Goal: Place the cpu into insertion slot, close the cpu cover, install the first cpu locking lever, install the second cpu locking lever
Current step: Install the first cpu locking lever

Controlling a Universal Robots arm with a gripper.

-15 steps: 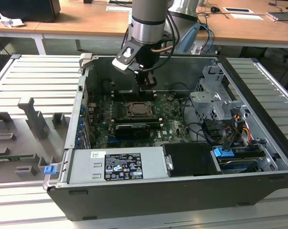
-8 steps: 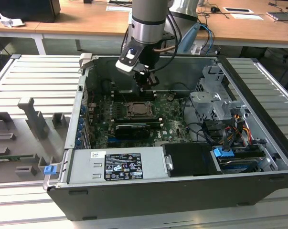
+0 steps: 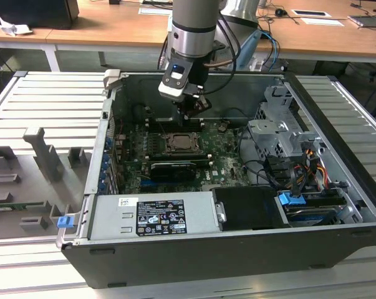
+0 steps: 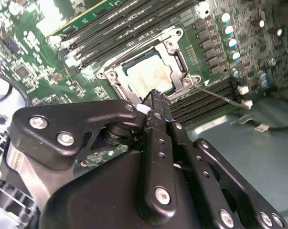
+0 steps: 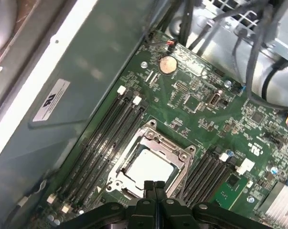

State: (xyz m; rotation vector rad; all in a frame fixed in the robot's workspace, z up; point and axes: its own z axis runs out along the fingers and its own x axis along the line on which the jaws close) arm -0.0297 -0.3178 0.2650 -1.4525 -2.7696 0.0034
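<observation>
Wooden desks stand behind a slatted metal table [image 3: 32, 93] that carries an open computer case [image 3: 237, 249]. Near the middle of the board [image 3: 222, 149] the chip [image 3: 178, 142] lies in its socket [image 3: 167, 145], under the metal cover [image 5: 181, 156] (as it seems). The gripper [image 3: 189, 114] hangs just above, fingers pressed together, holding nothing. I judge this is a lever step: push the thin lever [image 4: 222, 98] down slowly. Memory slots [image 5: 105, 138] flank the socket, and cables [image 3: 262, 169] lie toward the exterior view's right.
</observation>
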